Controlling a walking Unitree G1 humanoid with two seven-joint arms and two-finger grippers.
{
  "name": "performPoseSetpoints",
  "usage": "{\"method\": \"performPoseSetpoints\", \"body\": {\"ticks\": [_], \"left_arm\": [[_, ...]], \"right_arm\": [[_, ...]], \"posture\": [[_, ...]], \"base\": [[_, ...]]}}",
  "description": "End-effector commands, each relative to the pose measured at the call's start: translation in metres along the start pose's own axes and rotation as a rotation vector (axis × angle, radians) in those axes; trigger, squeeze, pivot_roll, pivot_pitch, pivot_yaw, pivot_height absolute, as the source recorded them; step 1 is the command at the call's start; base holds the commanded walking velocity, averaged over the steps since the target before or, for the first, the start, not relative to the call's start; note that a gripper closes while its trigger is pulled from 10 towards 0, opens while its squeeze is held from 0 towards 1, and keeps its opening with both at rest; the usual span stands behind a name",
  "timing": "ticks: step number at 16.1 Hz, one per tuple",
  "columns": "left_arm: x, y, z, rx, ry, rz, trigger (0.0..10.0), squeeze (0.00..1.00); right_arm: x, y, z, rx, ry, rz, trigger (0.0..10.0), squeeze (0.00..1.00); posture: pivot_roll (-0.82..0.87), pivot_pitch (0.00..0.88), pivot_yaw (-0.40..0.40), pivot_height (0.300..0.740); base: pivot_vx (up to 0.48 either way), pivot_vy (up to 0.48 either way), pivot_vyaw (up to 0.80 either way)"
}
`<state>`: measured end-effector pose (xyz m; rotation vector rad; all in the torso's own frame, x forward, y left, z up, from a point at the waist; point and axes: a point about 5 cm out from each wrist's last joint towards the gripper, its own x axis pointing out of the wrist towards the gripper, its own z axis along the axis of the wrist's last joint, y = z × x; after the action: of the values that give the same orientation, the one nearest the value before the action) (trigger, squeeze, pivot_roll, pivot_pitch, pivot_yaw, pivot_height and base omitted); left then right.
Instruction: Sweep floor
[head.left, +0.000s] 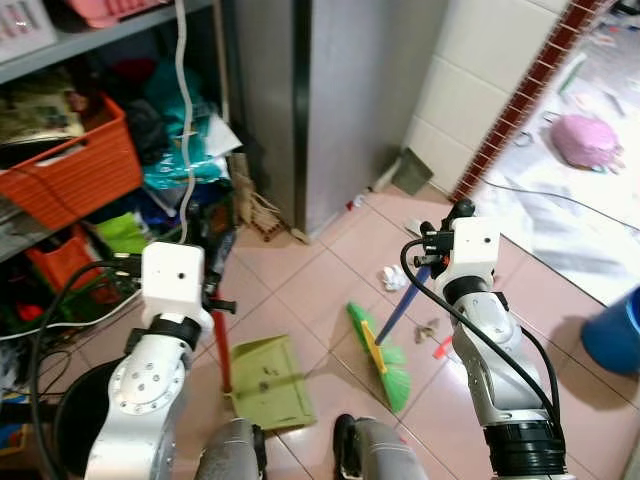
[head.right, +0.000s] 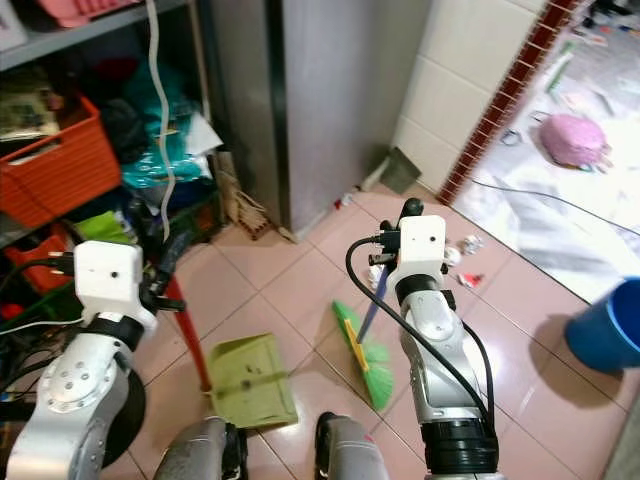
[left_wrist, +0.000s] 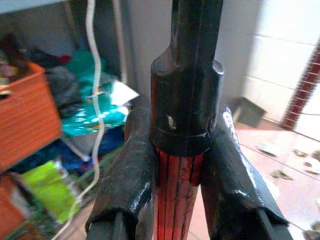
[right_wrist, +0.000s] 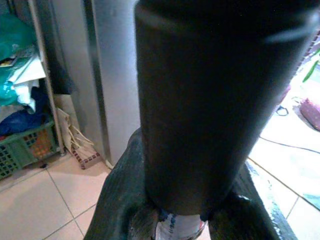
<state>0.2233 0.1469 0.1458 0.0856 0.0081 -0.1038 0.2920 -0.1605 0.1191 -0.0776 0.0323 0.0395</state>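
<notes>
The left pincer (left_wrist: 180, 165) is clamped on the red ribbed dustpan handle (head.left: 222, 345); the right pincer (right_wrist: 187, 215) is closed on the broom pole (head.left: 405, 300). Below them, green bristles (head.left: 385, 362) sit beside the flat green pan (head.left: 268, 382). Crumpled scraps (head.left: 394, 277) beyond look unswept on the glossy tile.

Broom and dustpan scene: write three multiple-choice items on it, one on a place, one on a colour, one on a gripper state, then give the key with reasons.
1. Where does the dustpan lie?
A. on the shelf
B. on the floor tiles, left of the broom
C. in the orange crate

2. What colour are the broom bristles?
A. green
B. black
C. white

3. What is the left gripper doing?
A. hanging open
B. holding paper
C. clamping the red dustpan handle

Key: B, the pan lies flat on the tiles left of the broom head; A, the bristles show bright green; C, both fingers press the red handle.
</notes>
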Motion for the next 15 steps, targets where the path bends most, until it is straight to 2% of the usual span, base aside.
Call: {"method": "performPoseSetpoints", "body": {"ticks": [1, 15], "left_arm": [[0.0002, -0.0012, 0.0113, 0.019, -0.069, -0.012, 10.0, 0.00], [-0.0008, -0.0060, 0.0079, -0.023, -0.039, -0.051, 10.0, 0.00]], "right_arm": [[-0.0002, -0.0054, -0.0061, -0.018, 0.036, -0.015, 10.0, 0.00], [0.0011, -0.0067, -0.0041, -0.013, 0.035, -0.015, 10.0, 0.00]], "posture": [[0.04, 0.195, -0.055, 0.740], [0.03, 0.194, -0.055, 0.740]], "base": [[0.000, 0.000, -0.41], [0.000, 0.000, -0.80]]}}
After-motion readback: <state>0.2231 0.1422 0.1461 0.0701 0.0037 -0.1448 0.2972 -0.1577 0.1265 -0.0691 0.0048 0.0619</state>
